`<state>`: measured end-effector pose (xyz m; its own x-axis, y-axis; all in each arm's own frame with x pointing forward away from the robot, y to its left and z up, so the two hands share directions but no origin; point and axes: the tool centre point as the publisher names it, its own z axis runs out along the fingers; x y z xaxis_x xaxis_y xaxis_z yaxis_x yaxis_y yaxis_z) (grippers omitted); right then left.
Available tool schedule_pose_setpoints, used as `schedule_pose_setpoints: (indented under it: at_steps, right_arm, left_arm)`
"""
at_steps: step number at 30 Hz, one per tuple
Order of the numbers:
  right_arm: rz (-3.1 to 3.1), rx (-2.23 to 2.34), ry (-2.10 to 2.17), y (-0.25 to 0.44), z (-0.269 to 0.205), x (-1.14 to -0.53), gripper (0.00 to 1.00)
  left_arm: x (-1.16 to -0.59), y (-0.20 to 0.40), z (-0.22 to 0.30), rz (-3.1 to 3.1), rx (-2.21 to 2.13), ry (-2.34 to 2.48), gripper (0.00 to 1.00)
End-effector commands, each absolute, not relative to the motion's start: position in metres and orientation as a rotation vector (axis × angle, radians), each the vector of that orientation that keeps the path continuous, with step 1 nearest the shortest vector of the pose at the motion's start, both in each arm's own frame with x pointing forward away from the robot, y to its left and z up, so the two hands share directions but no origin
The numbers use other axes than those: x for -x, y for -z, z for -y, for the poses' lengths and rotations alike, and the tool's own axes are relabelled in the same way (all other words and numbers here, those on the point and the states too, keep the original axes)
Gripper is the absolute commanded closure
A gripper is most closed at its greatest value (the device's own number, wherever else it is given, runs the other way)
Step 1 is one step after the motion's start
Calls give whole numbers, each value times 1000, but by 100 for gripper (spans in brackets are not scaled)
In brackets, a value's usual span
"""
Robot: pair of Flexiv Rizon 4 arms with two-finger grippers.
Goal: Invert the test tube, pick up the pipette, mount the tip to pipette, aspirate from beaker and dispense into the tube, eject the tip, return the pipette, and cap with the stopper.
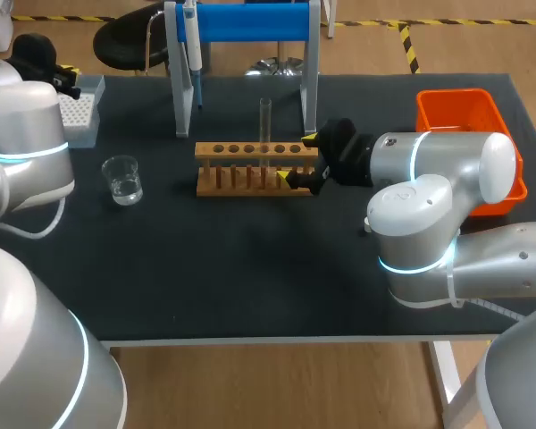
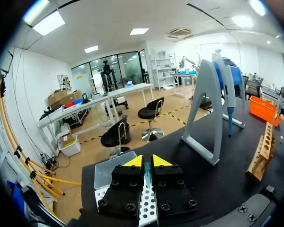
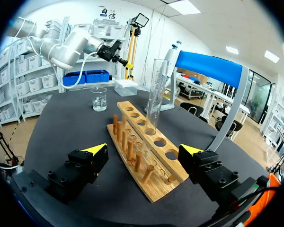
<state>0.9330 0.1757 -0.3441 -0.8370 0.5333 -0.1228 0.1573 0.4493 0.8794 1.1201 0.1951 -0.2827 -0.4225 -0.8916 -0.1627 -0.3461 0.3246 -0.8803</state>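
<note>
One test tube is stood upright in a hole of the wooden rack, near the middle of the dark counter. The rack's right end is straddled by the right pincer, whose yellow-tipped fingers are spread wide, one to each side, with nothing gripped between them. Whether the wood is touched cannot be told. Seen from the right wrist, the rack's row of pegs and holes runs away from the pincer, and the tube is placed a few holes ahead of it. Just behind the rack a blue-topped stand is set, its right post close to the right pincer. The pipette is hung at the stand's left post. A beaker holding clear liquid is placed to the left of the rack, apart from it. At the far left corner a tip box is found, and the left pincer is held above it with its fingers drawn together; a thin clear item is held in its grip. An orange bin sits at the far right, partly hidden by the right arm.
</note>
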Motion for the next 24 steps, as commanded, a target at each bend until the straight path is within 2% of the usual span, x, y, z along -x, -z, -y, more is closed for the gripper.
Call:
schedule_pose_setpoints:
  at_steps: [1,16,24]
  right_arm:
    - [-2323,-584,-1351,344,-176,-933,0]
    - [-2323,-584,-1351,344,-176,-933,0]
    - [-2323,-584,-1351,344,-176,-933,0]
  left_arm:
    - [-1103,276,-186,-2016,1012,1103,100]
    - [-1018,226,-90,-2534,680,1174,100]
    - [-1018,226,-90,-2534,680,1174,100]
